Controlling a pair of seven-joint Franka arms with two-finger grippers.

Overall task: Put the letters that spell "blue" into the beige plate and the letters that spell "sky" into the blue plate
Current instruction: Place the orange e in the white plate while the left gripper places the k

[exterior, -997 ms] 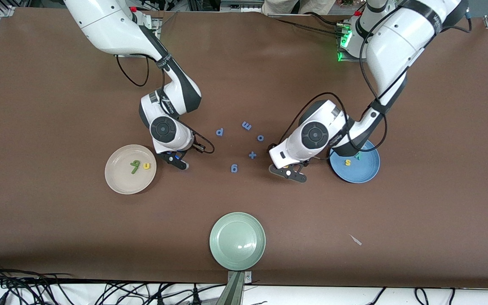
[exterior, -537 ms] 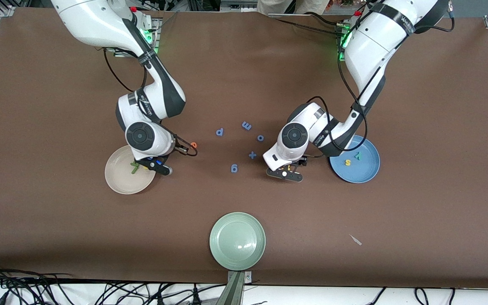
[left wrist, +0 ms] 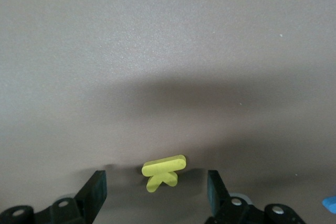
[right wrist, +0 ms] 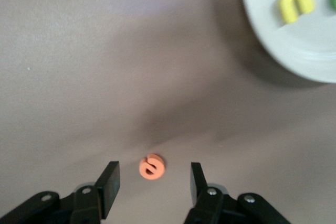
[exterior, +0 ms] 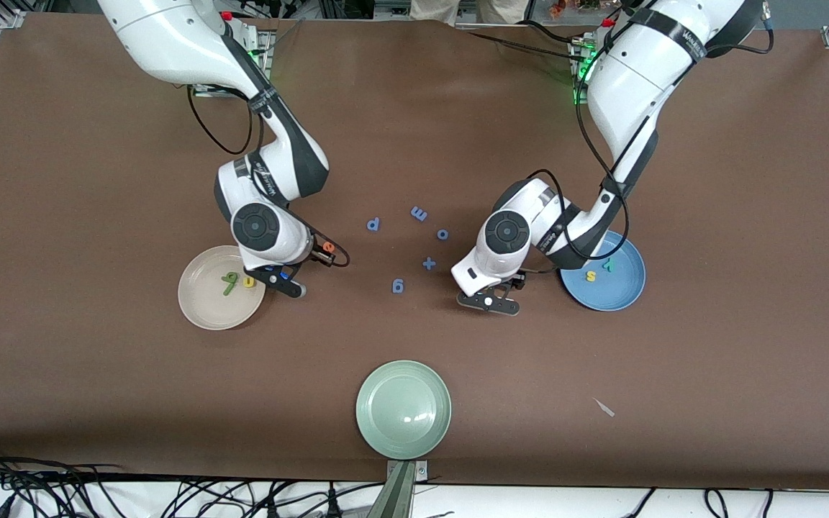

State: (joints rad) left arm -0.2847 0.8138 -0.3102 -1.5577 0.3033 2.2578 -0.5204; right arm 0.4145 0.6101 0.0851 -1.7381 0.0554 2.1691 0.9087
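Left claw [left wrist: 156,192] spread, straddling yellow k [left wrist: 164,172] on table [exterior: 98,396]. Right claw [right wrist: 152,184] spread around orange e [right wrist: 152,166] beside beige plate [exterior: 195,302]. Blue plate [exterior: 619,291] holds s [exterior: 591,275].

the beige plate [exterior: 202,306] sits toward my right arm's end of the tabletop, holding the olive-green letters [exterior: 229,281] and the yellow u [exterior: 249,281]. the orange e [right wrist: 152,167] lies flat on the bare tabletop just beside that plate. the blue plate [exterior: 619,291] holds the yellow s [exterior: 591,275] and teal y [exterior: 608,264]. the yellow k [left wrist: 164,172] lies flat on the tabletop near the blue plate.
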